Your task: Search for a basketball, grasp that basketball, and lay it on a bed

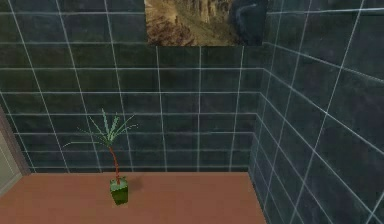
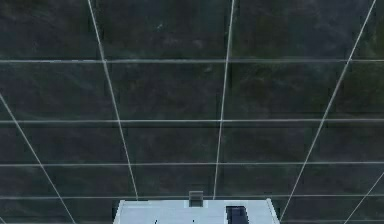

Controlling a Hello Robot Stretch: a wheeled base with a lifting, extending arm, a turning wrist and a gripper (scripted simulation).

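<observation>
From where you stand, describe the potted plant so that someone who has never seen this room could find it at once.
Ahead is a dark tiled wall with a brownish picture hanging at its top. Below the picture and leftward, where the wall meets the reddish-brown floor, stands the plant. Its green pot, red stem and thin spiky leaves set it apart from the dark tiles behind.
</observation>
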